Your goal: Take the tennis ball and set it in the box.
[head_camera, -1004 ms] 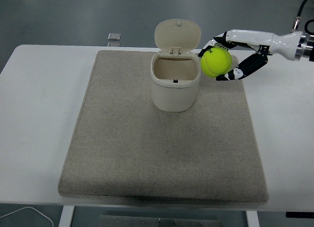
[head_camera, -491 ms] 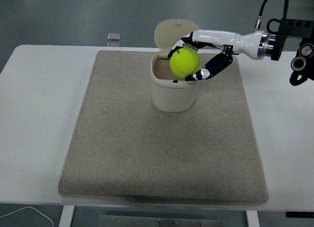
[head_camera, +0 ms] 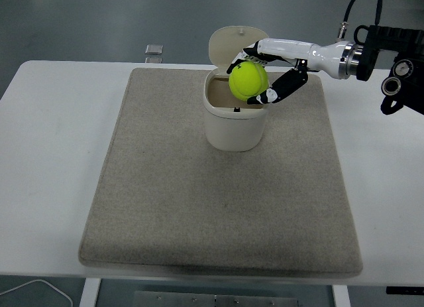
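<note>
the tennis ball (head_camera: 248, 80) is held clamped in the right hand (head_camera: 264, 75), fingers curled over its top and far side, thumb pressed under its right. vs 1 s ago, the ball has been carried leftward from beside the box (head_camera: 236, 119) to over its right-hand opening; vs half a sec ago only a slight lift and nudge is seen, so the transport is judged nearly done. the ball is in the air, above the rim, overlapping the opening on its right side; whether it touches the rim can't be told, but it appears clear.

the box lid (head_camera: 233, 47) is stood open behind, upright, w/ the hand's fingers close in front of it. the box sits at the far middle of the grey mat (head_camera: 199, 207) on the white table (head_camera: 53, 154), apparently unmoved.

meaning for the task: pick-up is done, placement not yet. the ball is judged a bit right of centre, so a small shift left/down before release would be safer; otherwise a bounce off the rim is a risk. the lid could also be knocked by the fingers.

left hand not seen. a small object (head_camera: 154, 50) lies at the table's far edge, not involved.
</note>
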`<state>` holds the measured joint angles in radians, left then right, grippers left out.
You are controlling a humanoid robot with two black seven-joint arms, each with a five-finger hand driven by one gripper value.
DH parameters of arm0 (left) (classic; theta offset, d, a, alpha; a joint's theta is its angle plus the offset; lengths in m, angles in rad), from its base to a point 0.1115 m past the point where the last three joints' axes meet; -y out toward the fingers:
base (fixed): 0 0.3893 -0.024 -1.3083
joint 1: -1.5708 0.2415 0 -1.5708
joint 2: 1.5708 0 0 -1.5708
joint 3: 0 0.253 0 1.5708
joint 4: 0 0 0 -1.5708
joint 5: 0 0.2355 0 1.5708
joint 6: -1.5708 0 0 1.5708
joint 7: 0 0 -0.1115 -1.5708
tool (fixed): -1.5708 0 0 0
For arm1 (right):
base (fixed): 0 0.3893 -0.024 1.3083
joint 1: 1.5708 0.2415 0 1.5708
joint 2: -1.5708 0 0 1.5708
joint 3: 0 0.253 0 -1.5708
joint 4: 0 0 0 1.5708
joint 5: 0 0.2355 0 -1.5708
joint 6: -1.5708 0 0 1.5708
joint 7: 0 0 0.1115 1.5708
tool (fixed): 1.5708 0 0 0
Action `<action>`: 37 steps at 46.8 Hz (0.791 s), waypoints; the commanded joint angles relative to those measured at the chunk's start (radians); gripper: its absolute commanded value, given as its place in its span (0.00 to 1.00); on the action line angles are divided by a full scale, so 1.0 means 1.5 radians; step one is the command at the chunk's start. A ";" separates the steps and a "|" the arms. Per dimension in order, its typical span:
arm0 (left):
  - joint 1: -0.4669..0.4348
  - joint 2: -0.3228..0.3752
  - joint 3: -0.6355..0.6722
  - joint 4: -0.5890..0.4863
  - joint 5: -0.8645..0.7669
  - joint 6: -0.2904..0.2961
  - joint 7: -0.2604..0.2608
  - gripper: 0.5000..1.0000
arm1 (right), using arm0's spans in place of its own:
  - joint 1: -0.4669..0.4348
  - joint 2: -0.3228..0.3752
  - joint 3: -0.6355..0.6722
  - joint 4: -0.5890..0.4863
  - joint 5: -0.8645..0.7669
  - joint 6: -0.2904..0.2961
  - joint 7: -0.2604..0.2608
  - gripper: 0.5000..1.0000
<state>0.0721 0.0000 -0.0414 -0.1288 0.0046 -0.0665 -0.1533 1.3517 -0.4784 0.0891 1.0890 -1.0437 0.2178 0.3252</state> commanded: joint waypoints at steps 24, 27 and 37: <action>0.000 0.000 0.000 0.000 0.000 -0.001 0.000 0.98 | 0.001 0.023 -0.001 -0.008 -0.006 -0.002 -0.026 0.41; 0.000 0.000 0.000 0.000 0.000 -0.001 0.000 0.98 | 0.002 0.022 -0.001 -0.008 -0.006 -0.002 -0.026 0.43; 0.000 0.000 0.000 0.000 0.000 -0.001 0.000 0.98 | 0.003 0.022 -0.001 -0.011 -0.007 -0.002 -0.026 0.52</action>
<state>0.0721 0.0000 -0.0414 -0.1289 0.0046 -0.0671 -0.1534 1.3559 -0.4439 0.0874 1.0723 -1.0523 0.2147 0.2868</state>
